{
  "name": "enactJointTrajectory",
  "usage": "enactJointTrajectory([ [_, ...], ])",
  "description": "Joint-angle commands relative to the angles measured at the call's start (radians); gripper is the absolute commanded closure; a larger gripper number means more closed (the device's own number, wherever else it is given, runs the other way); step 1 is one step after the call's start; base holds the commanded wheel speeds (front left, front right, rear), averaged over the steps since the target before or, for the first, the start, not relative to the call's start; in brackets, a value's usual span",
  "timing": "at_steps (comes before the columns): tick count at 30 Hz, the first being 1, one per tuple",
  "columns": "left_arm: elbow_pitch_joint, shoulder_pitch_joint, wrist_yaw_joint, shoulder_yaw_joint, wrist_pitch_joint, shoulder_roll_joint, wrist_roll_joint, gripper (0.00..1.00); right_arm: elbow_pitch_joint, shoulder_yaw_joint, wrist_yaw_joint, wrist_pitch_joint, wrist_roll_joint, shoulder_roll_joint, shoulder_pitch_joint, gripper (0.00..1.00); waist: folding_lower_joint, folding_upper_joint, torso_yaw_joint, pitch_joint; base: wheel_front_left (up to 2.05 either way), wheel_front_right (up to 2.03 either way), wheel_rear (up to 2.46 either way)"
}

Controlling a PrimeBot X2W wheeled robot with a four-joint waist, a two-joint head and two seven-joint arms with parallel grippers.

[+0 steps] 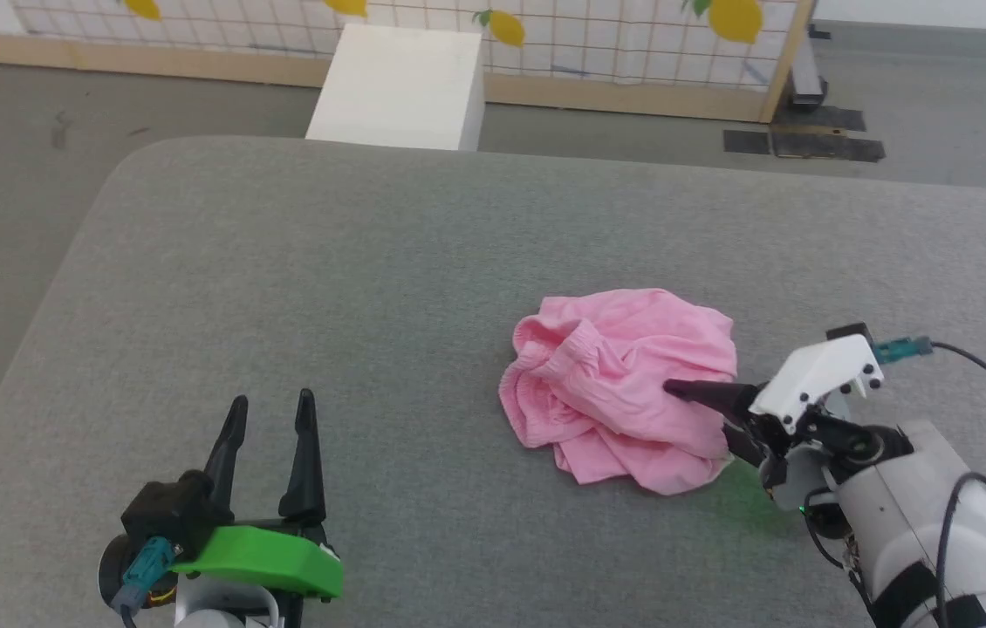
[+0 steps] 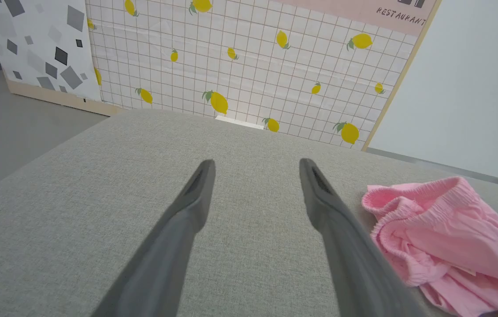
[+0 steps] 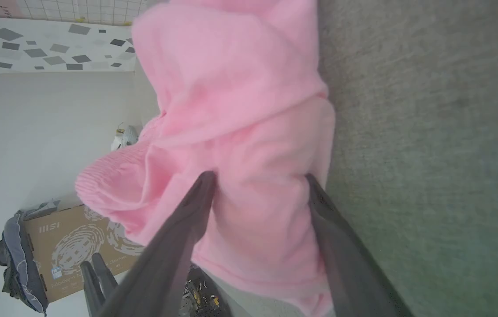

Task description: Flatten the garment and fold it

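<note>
The grey fabric-covered counter (image 1: 371, 288) takes up most of the head view, with its rounded corner at the upper left. Grey floor (image 1: 4, 174) runs beyond it. Along the top edge stands a white grid-patterned panel (image 1: 633, 44) printed with yellow lemons, and a white box (image 1: 401, 87) sits on the floor in front of the panel, near top centre.

The garment (image 1: 624, 384) lies on the counter right of centre in the head view and at the lower right of the left wrist view. It is a crumpled, bunched pink heap with nothing smoothed flat, and a gathered, ribbed edge curls along its left side.

In the right wrist view the right pincer (image 3: 259, 177) reaches into the heap. Its two dark fingers are spread wide and a bulge of pink cloth fills the space between them, so the cloth is straddled, not squeezed. In the head view this arm enters from the lower right, with one finger lying over the top of the heap's right side.

The left pincer (image 1: 273, 399) sits at the lower left of the head view, well apart from the garment. Its fingers are also spread, above bare counter, with nothing between them. A green cover (image 1: 266, 558) wraps its wrist.

A brown printed cardboard box (image 3: 77, 246) shows at the lower left of the right wrist view.
</note>
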Motion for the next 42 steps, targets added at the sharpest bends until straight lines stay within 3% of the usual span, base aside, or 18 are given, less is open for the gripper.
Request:
enactJointTrajectory([
  [1, -0.002, -0.015, 0.004, 0.0, -0.004, -0.002, 0.004, 0.0, 0.014, 0.008, -0.001, 0.007, -0.01, 0.006, -0.022, 0.59, 0.0, 0.0, 0.014, 0.005, 0.0, 0.0, 0.0],
  [2, -0.002, -0.015, 0.005, 0.0, -0.004, -0.002, 0.004, 0.0, 0.021, 0.016, -0.001, 0.011, -0.018, 0.007, -0.032, 0.85, 0.0, 0.0, 0.017, 0.005, 0.0, 0.0, 0.0],
  [3, -0.002, -0.015, 0.005, 0.0, -0.004, -0.002, 0.004, 0.0, 0.022, 0.024, -0.001, 0.012, -0.024, 0.008, -0.037, 1.0, 0.0, 0.0, 0.02, 0.004, 0.0, 0.0, 0.0],
  [9, -0.007, -0.011, 0.009, 0.004, -0.004, -0.002, 0.003, 0.0, -0.025, 0.129, -0.001, -0.007, -0.131, 0.002, -0.04, 1.0, 0.0, 0.0, 0.012, 0.001, 0.0, 0.0, 0.0],
  [14, -0.02, -0.009, 0.01, 0.013, -0.004, -0.002, 0.009, 0.0, -0.126, 0.307, -0.001, -0.047, -0.348, -0.081, -0.04, 1.0, 0.0, 0.0, -0.046, 0.012, 0.0, 0.0, 0.0],
  [21, -0.04, -0.041, 0.002, 0.012, -0.004, -0.002, 0.02, 0.0, -0.228, 0.39, -0.001, -0.05, -0.569, -0.19, -0.092, 1.0, 0.0, 0.0, -0.178, 0.058, 0.0, 0.0, 0.0],
  [31, -0.07, -0.143, -0.018, -0.009, -0.004, -0.001, 0.09, 0.0, -0.345, 0.377, -0.001, -0.054, -0.867, -0.312, -0.132, 1.0, 0.0, 0.0, -0.373, 0.188, 0.0, 0.0, 0.0],
  [37, -0.081, -0.216, -0.033, -0.026, -0.004, 0.03, 0.132, 0.0, -0.359, 0.284, -0.001, -0.092, -0.995, -0.321, -0.147, 1.0, 0.0, 0.0, -0.455, 0.28, 0.0, 0.0, 0.0],
  [42, -0.087, -0.265, -0.04, -0.043, -0.004, 0.063, 0.152, 0.0, -0.354, 0.195, -0.001, -0.155, -1.106, -0.329, -0.162, 1.0, 0.0, 0.0, -0.482, 0.346, 0.0, 0.0, 0.0],
])
